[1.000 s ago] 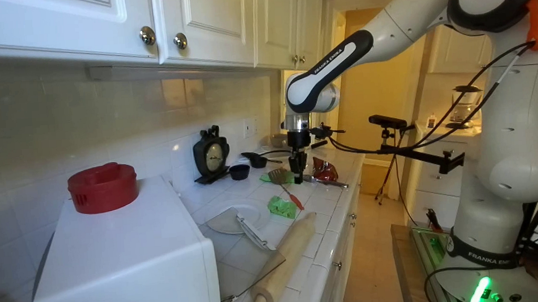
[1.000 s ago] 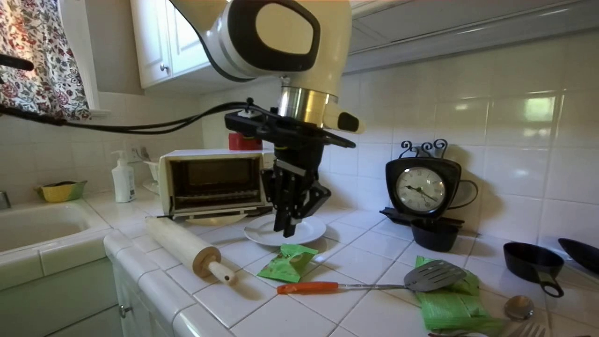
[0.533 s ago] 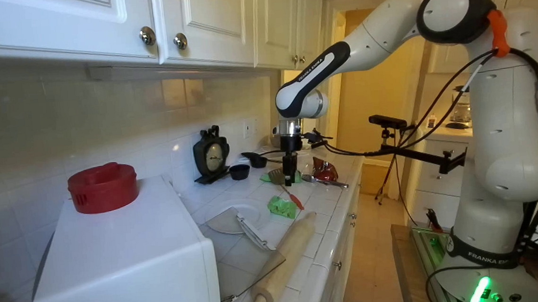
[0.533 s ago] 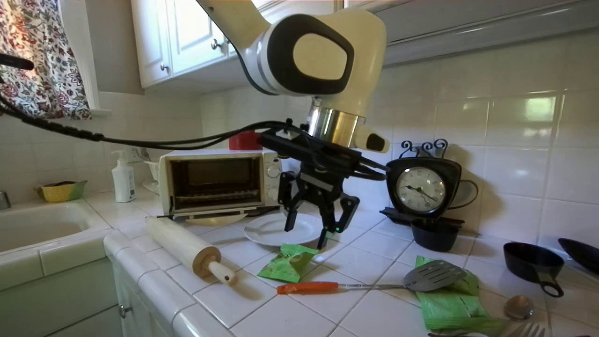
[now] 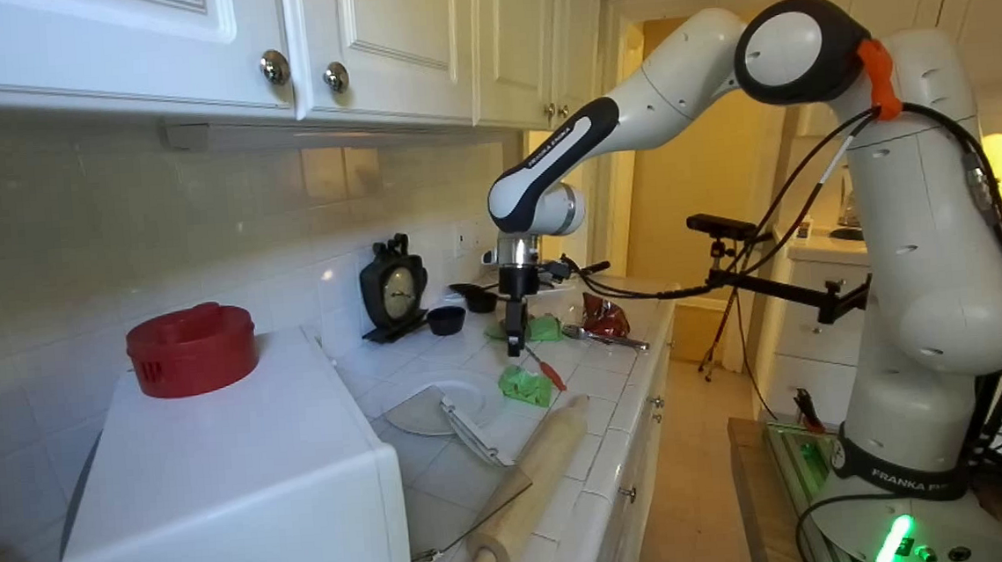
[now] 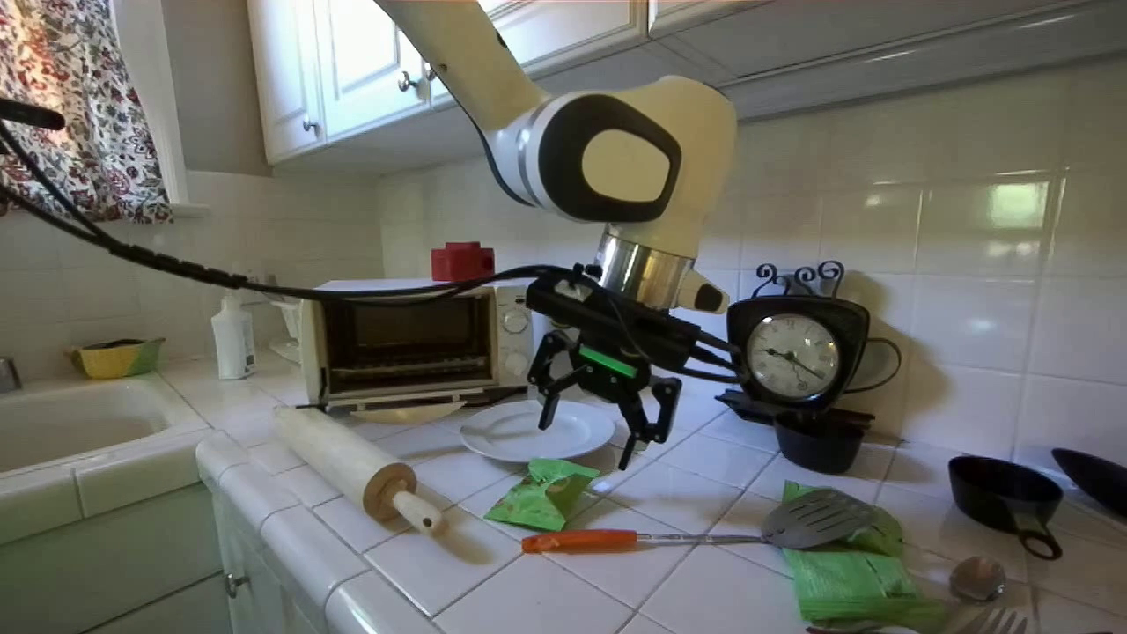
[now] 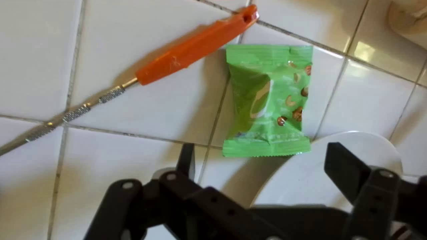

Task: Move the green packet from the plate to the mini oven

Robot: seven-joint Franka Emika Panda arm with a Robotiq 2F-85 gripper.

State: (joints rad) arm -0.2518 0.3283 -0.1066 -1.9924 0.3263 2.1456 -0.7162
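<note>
Green and crinkly, the packet (image 6: 543, 496) lies on the white-tiled tabletop (image 6: 546, 590) just beside the plate (image 6: 506, 438), well apart from the mini oven (image 5: 241, 475); the end effector (image 6: 585, 444) hangs near it, jaws spread wide, gripping nothing.

Glare spots the wall tiles (image 6: 960, 233), shadows streak the counter (image 7: 150, 113), and the fingers (image 7: 345, 170) seem slightly blurred.

Forearm strip (image 5: 552, 147): "FRANKA EMIKA", white capitals, in an exterior view.
Base band (image 5: 898, 477): "FRANKA E", white capitals; the rest curves away, unclear.
Clock (image 6: 795, 355), near the back edge of the counter (image 6: 704, 493): a ring of numerals, too small to read surely.
Green packet (image 7: 267, 100): nuts printed on it, in the wrist view; any wording is unreadable.
</note>
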